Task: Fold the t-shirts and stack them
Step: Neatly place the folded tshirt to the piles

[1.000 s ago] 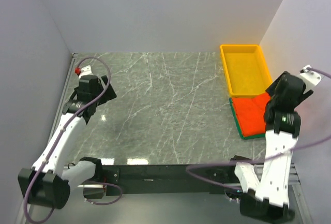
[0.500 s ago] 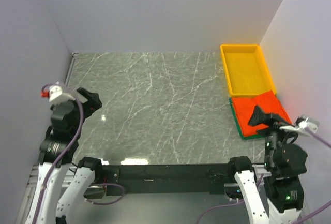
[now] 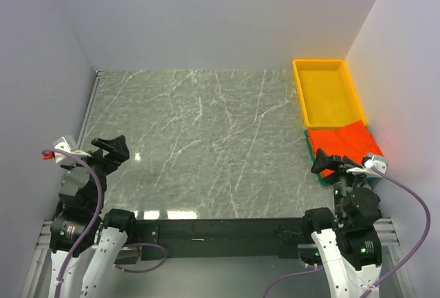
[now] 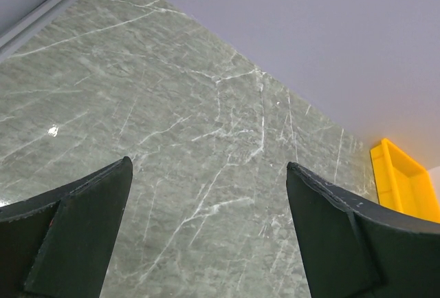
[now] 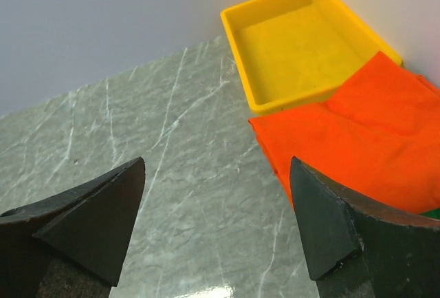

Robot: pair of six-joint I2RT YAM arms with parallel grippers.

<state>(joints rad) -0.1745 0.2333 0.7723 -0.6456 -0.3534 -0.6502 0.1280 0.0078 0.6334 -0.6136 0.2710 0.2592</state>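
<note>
Softly folded orange-red shirt point(image 5: 364, 140), marbled table point(image 3: 206, 146)

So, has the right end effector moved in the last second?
Yes. The right end effector has pulled back toward the near edge of the grey marble table, away from the rigid yellow plastic tray.

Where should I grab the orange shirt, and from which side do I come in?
Pinch the orange shirt's left edge, coming in over the table from its left with the right gripper. It lies flat on the green shirt, the yellow tray abuts its far edge and the wall flanks its right, so that edge looks easiest to reach.
</note>
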